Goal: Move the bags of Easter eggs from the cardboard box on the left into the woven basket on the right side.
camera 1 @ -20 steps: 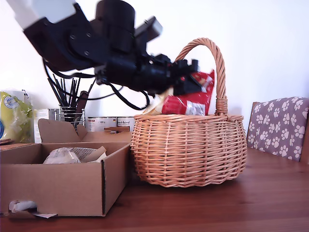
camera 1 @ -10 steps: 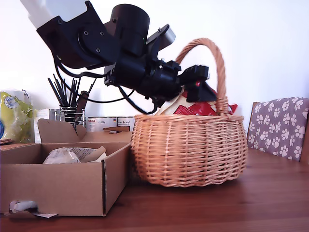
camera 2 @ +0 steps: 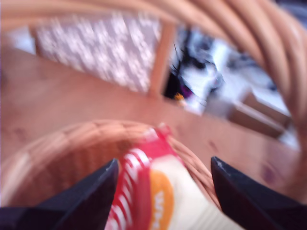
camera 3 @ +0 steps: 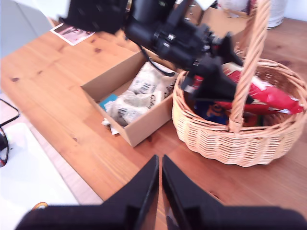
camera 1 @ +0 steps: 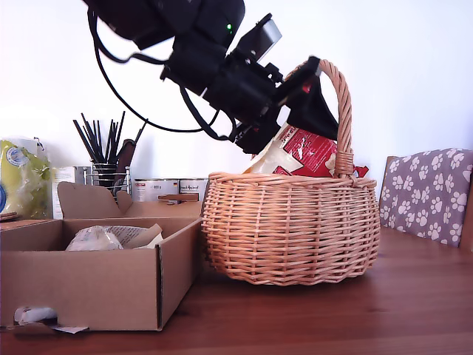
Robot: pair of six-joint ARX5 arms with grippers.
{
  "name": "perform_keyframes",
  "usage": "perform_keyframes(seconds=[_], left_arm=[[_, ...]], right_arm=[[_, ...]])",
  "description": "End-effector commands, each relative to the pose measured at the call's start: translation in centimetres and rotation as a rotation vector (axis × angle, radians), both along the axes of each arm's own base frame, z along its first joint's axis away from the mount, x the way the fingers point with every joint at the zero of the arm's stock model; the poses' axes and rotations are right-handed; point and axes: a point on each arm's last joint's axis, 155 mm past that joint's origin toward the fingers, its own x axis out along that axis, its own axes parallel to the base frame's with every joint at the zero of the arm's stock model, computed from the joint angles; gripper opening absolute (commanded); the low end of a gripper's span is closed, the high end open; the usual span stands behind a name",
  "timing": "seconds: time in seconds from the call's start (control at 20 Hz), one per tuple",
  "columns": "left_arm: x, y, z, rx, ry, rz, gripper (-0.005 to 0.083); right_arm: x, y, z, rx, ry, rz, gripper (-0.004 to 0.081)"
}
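First claw: my first claw hung above the basket, under the arch of its handle, with its jaws spread wide and nothing between them.
Red bag: a red-and-cream bag leaned in the basket, its top poking above the rim – just under the spread jaws (the first wrist view was blurred, but the bag showed between the fingers).
Second claw: my second claw hovered high over the bench, well apart from both containers – jaws pressed together, gripping nothing.
Basket: it stood on the bench, just beside the box, toward the exterior view's right.
Box: the cardboard box sat at the exterior view's left; pale whitish bags lay inside it.
Background: a paw-print cushion at the exterior view's right edge.
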Motion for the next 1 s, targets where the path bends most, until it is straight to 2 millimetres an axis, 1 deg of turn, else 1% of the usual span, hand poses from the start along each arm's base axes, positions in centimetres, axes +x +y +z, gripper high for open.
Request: perform_keyframes(seconds=[0.0, 0.1, 0.2, 0.3, 0.5, 0.55, 0.6, 0.65, 0.75, 0.9, 0.95], left_arm=[[-0.4, 0.6, 0.1, 0.019, 0.037, -0.016, 0.0547], [-0.8, 0.8, 1.0, 0.003, 0.077, -0.054, 0.0471], [-0.7, 1.4, 2.0, 0.011, 0.11, -0.055, 0.042], [-0.2, 2.4, 2.6, 0.035, 0.147, -0.037, 0.0409], [-1.9, 4.1, 3.6, 0.066, 0.267, -0.095, 0.0406], [-2.1, 4.8, 3.7, 0.078, 0.287, -0.086, 0.0385], [-2.4, 5.5, 3.8, 0.094, 0.289, -0.085, 0.034], [-2.8, 6.3, 3.9, 0.12, 0.296, -0.077, 0.0254], [-3.2, 8.1, 4.0, 0.192, 0.26, -0.061, -0.0003], [-3.0, 10.6, 4.1, 0.288, 0.163, 0.005, -0.0021], [-2.8, 11.1, 4.1, 0.291, 0.119, 0.032, -0.0021]], right_arm=[[0.0, 0.0, 0.3, 0.001, -0.016, 0.002, -0.0013], [0.1, 0.0, 0.3, -0.002, -0.016, -0.003, -0.0013], [0.1, 0.0, 0.3, -0.002, -0.016, -0.003, -0.0013], [0.1, 0.0, 0.3, -0.002, -0.016, -0.003, -0.0013], [0.1, 0.0, 0.3, -0.002, -0.017, -0.003, -0.0013], [0.1, 0.0, 0.3, -0.002, -0.017, -0.003, -0.0013], [0.1, 0.0, 0.3, -0.002, -0.017, -0.003, -0.0013], [0.1, 0.0, 0.3, -0.002, -0.017, -0.003, -0.0013], [0.2, -0.2, 0.2, -0.007, -0.018, -0.011, -0.0013], [0.6, -0.5, 0.1, -0.02, -0.02, -0.033, -0.0013], [0.6, -0.6, 0.1, -0.022, -0.021, -0.037, -0.0013]])
